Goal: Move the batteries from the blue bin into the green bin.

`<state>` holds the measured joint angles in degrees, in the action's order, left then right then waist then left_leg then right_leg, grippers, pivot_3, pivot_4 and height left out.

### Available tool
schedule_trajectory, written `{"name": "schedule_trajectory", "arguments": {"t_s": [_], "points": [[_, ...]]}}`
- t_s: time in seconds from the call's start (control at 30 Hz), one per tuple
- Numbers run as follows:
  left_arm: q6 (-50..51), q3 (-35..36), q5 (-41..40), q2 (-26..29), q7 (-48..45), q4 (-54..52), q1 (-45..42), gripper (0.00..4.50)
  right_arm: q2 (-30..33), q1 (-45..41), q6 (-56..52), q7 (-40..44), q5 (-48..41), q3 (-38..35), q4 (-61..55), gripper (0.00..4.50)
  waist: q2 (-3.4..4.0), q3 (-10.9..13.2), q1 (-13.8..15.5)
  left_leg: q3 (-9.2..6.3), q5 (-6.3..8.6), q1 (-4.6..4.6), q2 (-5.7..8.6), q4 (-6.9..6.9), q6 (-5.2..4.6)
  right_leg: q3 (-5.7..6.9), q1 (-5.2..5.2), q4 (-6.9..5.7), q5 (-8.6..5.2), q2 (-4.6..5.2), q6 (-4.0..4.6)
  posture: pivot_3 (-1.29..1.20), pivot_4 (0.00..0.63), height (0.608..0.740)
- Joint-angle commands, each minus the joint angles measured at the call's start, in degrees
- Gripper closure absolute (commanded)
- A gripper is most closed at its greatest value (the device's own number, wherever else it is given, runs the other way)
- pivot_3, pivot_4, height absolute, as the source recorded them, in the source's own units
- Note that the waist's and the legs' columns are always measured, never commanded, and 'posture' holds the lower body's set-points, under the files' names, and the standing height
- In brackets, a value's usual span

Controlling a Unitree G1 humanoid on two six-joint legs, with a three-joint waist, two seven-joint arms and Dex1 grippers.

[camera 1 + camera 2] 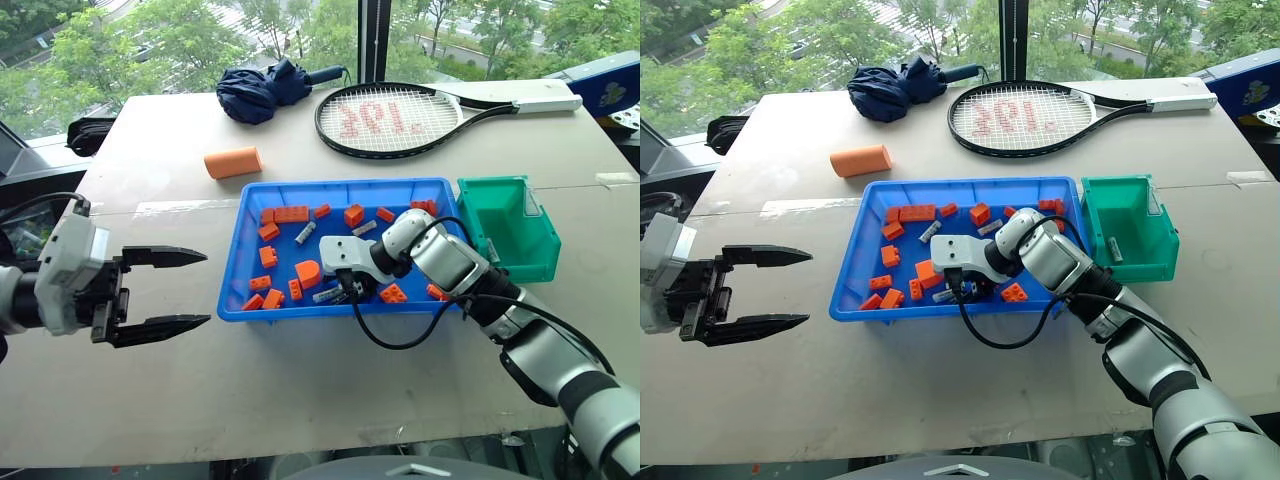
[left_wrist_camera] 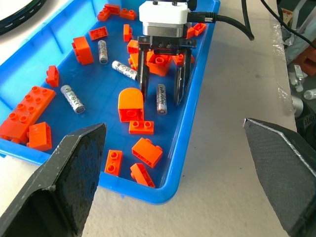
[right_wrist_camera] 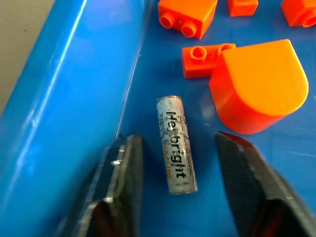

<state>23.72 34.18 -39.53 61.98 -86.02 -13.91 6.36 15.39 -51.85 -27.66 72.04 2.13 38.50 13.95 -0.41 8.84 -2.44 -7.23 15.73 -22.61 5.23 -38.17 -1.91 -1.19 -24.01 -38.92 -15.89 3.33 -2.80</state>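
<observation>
At the near rim of the blue bin [image 1: 232, 268], we see the right gripper [image 2: 161, 94] lowered over a silver battery [image 3: 176, 144], its jaws straddling the cell with a gap on each side, not yet clenched on it; we judge the step in hand to be the grasp. Among the orange bricks [image 1: 291, 214] farther in lie more batteries [image 2: 72, 98], while the left gripper [image 1: 162, 289] hangs released over the bare table. Farther right sits the green bin [image 1: 508, 226], so next we must close, lift clear of the domed brick [image 3: 260, 84], and carry across.
</observation>
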Motion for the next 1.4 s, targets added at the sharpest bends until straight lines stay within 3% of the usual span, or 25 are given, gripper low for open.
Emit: {"name": "schedule_trajectory", "arguments": {"t_s": [0.03,0.07,0.33,0.5,0.73,0.97,1.13,1.33,1.37,1.4], "points": [[-0.53,1.04,-0.39,1.15,-0.57,-0.5,-0.91,0.0,-0.16,0.09,-0.5,0.0,0.43,-0.38,-1.5,4.01,0.0,0.0,0.01,0.0,0.0,0.0,0.0,0.0,0.0,0.0,0.0,0.0,0.0,0.0,0.0,0.0,0.15,0.74],[-0.56,0.93,-0.36,1.15,-0.61,-0.37,-1.11,0.0,-0.11,0.03,-0.52,0.05,0.41,-0.51,-1.52,4.46,0.0,0.0,0.01,0.0,0.0,0.0,0.0,0.0,0.0,0.01,0.0,0.0,0.0,0.0,0.0,0.0,0.15,0.74],[0.65,-0.56,-2.32,0.43,0.17,-0.94,-4.13,0.0,2.32,-1.24,-6.44,1.02,-3.64,-6.01,-8.82,4.46,0.02,0.01,0.04,-0.02,0.0,-0.01,0.0,-0.01,0.0,0.01,0.0,0.01,0.0,0.0,0.0,0.0,0.15,0.74],[2.37,-2.3,-4.9,-0.51,1.91,-1.98,-7.74,0.0,9.47,-1.08,-16.29,1.92,-9.29,-12.95,-21.18,4.46,0.01,0.01,0.24,-0.13,0.0,-0.13,0.02,-0.06,0.0,0.12,0.0,0.03,0.0,0.02,0.0,0.0,0.15,0.74],[5.72,-8.2,-8.39,-2.68,6.76,-3.04,-16.4,0.0,24.5,5.25,-29.73,-5.77,-13.27,-28.42,-33.27,4.46,0.01,0.0,0.53,-0.15,0.0,-0.16,0.03,-0.09,-0.01,0.14,0.01,0.03,0.0,0.05,0.0,0.0,0.15,0.74],[7.93,-13.37,-10.3,-5.13,10.1,-3.86,-23.65,0.0,36.14,15.5,-33.17,-12.24,-14.15,-41.42,-31.37,4.46,0.09,0.05,0.95,-0.05,0.0,-0.18,0.05,-0.08,-0.02,0.06,-0.02,-0.02,0.0,0.1,-0.01,0.0,0.15,0.74],[8.43,-14.86,-10.78,-5.53,10.06,-3.61,-26.17,0.0,38.2,20.28,-31.93,-17.0,-14.19,-46.93,-26.36,4.46,0.09,0.05,0.74,0.02,0.0,-0.16,0.04,-0.1,-0.02,0.0,-0.02,-0.04,0.01,0.08,-0.01,0.0,0.15,0.74],[7.62,-15.58,-9.57,-5.32,9.45,-2.6,-26.56,0.0,38.88,23.21,-27.58,-19.15,-14.25,-46.15,-23.45,4.46,0.1,0.05,0.64,0.04,0.0,-0.16,0.04,-0.09,-0.02,-0.01,-0.02,-0.04,0.01,0.08,-0.01,0.0,0.15,0.74],[7.56,-15.59,-9.5,-5.29,9.48,-2.52,-26.54,0.0,39.02,23.35,-27.14,-19.35,-14.32,-46.13,-23.14,3.45,0.1,0.05,0.64,0.04,0.0,-0.16,0.04,-0.1,-0.02,-0.01,-0.02,-0.04,0.01,0.08,-0.01,0.0,0.15,0.74],[7.51,-15.56,-9.44,-5.23,9.45,-2.47,-26.49,0.0,39.21,23.37,-26.79,-19.38,-14.5,-46.24,-22.92,3.11,0.1,0.05,0.65,0.05,0.0,-0.16,0.04,-0.1,-0.02,-0.02,-0.02,-0.04,0.01,0.09,-0.01,0.0,0.15,0.74]]}}
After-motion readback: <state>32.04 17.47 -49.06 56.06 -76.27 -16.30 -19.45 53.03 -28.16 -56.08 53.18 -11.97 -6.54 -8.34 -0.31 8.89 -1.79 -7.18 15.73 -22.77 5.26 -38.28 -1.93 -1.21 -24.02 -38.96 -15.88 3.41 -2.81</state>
